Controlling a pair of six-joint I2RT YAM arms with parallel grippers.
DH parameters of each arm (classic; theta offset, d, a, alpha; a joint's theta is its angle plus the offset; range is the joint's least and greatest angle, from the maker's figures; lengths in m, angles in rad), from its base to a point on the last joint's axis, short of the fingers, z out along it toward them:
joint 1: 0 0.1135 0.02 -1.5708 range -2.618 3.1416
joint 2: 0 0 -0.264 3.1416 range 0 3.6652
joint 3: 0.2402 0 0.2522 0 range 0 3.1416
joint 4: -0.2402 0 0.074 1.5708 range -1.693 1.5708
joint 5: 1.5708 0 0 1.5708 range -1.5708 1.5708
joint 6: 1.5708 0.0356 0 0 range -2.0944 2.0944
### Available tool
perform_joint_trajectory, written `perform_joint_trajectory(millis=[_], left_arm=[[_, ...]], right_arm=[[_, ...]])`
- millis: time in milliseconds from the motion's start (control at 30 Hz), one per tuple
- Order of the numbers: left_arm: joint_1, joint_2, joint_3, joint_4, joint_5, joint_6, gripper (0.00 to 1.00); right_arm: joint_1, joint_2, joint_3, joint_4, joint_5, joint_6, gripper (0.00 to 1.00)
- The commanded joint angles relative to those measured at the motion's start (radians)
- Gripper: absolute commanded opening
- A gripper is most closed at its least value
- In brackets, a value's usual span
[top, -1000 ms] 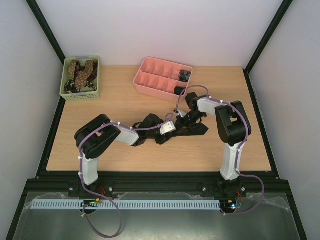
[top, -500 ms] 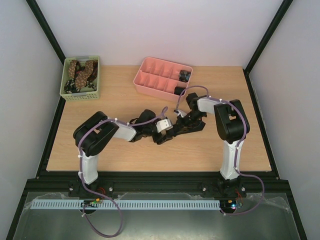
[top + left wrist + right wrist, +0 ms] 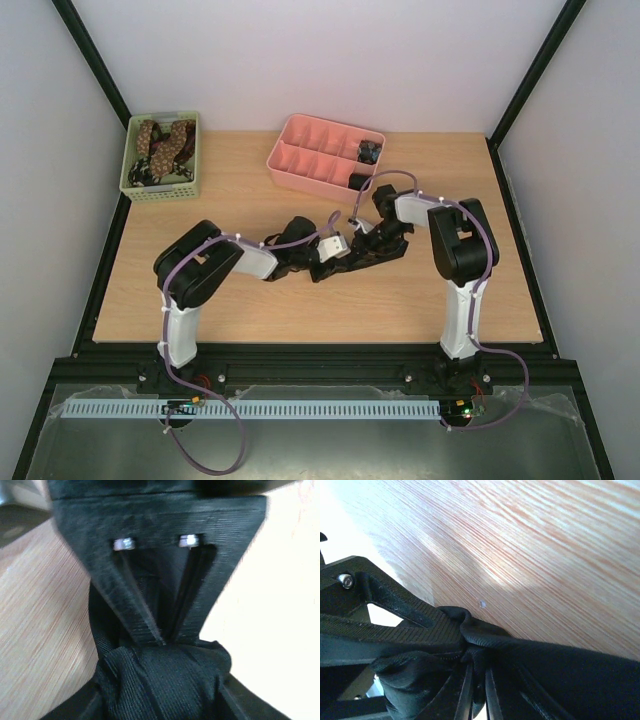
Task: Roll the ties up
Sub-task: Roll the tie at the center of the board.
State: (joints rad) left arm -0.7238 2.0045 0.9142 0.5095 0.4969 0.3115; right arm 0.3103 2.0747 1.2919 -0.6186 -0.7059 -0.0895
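Top external view: our left tool (image 3: 165, 640) has moved in close to the right tool (image 3: 476, 679) and has closed. In the wrist views both now pinch the black tie (image 3: 165, 682) — it lies bunched on the tabletop (image 3: 240, 200) between them. We judge the rolling can continue.

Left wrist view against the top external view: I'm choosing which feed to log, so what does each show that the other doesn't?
Only the left wrist view: the left gripper pinched shut on the bunched black tie. Only the top external view: the green basket of spotted ties, the pink tray holding rolled ties, the right arm. Both: the black tie and wooden table.
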Motion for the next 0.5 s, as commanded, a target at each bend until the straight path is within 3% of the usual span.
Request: perform_joint_trajectory(millis=[0, 167, 467], left_arm=[[0.004, -0.021, -0.045, -0.060, -0.010, 0.019, 0.28], [0.006, -0.055, -0.132, -0.079, -0.004, 0.045, 0.26], [0.009, -0.084, -0.115, -0.118, -0.020, 0.028, 0.30]], right_arm=[[-0.028, -0.035, -0.011, 0.011, 0.004, 0.029, 0.13], [-0.040, -0.096, 0.004, -0.009, -0.051, 0.044, 0.23], [-0.015, -0.009, -0.100, 0.045, 0.041, 0.046, 0.18]])
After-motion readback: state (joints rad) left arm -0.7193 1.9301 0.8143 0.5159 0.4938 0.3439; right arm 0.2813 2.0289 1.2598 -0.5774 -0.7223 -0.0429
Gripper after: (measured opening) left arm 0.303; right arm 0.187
